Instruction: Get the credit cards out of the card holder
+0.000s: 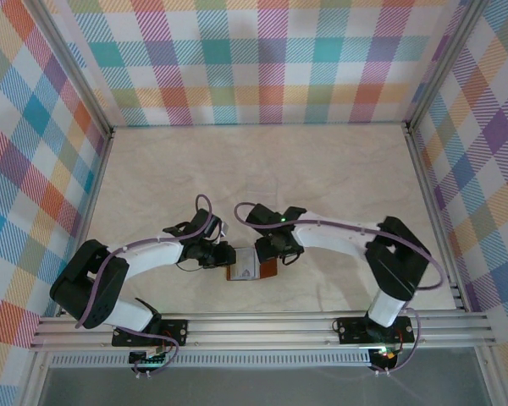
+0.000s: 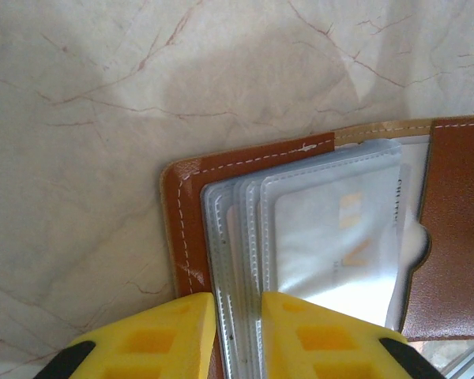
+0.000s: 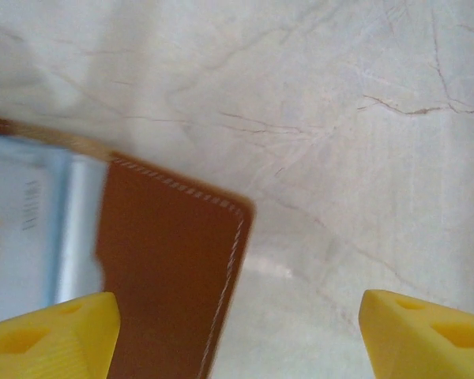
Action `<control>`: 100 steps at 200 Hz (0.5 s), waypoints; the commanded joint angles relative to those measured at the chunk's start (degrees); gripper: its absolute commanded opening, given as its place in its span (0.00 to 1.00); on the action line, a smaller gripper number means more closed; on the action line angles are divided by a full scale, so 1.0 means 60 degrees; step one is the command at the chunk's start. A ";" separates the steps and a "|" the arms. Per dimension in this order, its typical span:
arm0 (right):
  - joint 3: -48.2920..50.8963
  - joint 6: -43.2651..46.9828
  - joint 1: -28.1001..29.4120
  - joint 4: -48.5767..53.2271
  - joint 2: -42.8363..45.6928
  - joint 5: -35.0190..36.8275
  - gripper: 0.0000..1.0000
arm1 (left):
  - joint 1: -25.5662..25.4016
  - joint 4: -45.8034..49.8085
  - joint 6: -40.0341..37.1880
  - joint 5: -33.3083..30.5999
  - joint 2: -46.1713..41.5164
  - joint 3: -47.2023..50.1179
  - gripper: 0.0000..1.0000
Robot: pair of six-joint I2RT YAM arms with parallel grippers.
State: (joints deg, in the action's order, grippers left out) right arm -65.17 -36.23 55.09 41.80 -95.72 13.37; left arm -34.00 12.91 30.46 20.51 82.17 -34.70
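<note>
Card holder point(image 1: 252, 269) on table point(image 1: 322, 169), left hand point(image 2: 237, 316) at its left edge, right hand point(image 3: 237, 316) over right flap

Arms bent inward, wrists low, tips close together; left tool point(image 2: 237, 300) nearly closed, pinching card holder point(image 2: 245, 162) sleeves; right tool point(image 3: 238, 316) spread wide.

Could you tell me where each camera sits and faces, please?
Top external: above, behind the bases, facing down on the marbled table; both arms show.
Left wrist: on the left arm, facing down at the open reddish-brown leather card holder; left gripper pinches its sleeves.
Right wrist: facing down at the card holder's flap; right gripper open.
All share the card holder.
</note>
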 commanded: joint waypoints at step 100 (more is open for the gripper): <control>0.2114 -0.2239 -0.0918 -0.4943 -0.0010 -0.5372 0.27 | -0.0105 0.1100 0.0068 -0.0181 0.0110 0.0414 0.24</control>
State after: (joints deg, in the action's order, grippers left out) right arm -55.94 -46.50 51.46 20.45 -93.73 -11.94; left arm -34.00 12.93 30.48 20.47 82.08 -34.63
